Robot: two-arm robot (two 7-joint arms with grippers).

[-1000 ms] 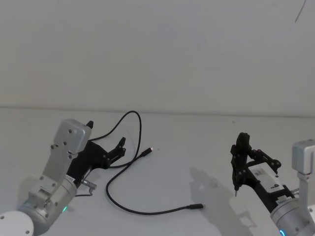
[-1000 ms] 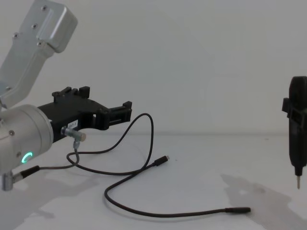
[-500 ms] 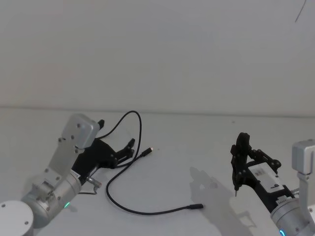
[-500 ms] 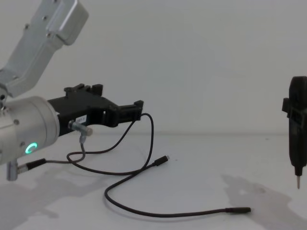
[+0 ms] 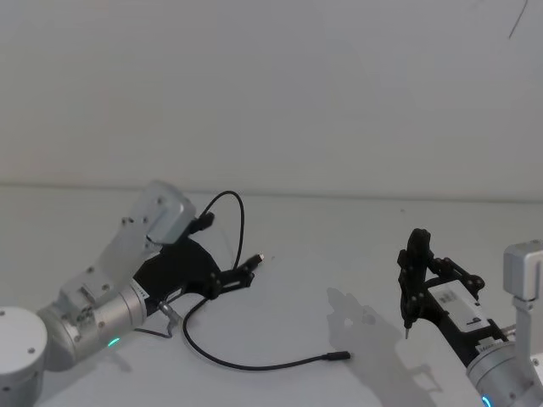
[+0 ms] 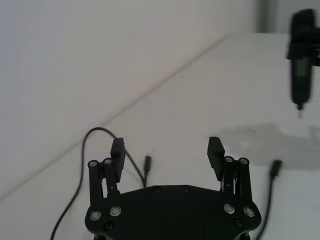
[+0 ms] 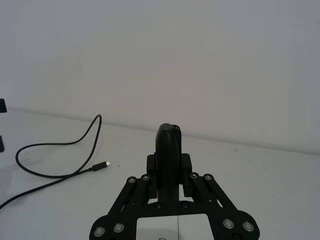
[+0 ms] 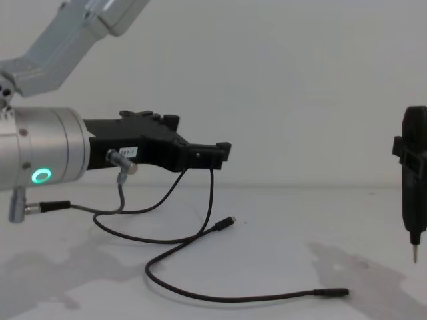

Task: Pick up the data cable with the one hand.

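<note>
Over the data cable (image 5: 242,220), wide-open left gripper (image 6: 166,150) seems mid-approach; next, lower and pinch; right gripper (image 7: 169,167) parked, clamping pen tool (image 7: 168,140)

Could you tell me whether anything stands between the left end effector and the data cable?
Nothing visible does. The open left end effector hovers close over the cable, which lies on the table. The right end effector, gripping a tool, is parked at the right.

Head view downward, chest view sideways, both showing data cable (image 5: 254,367)
</note>
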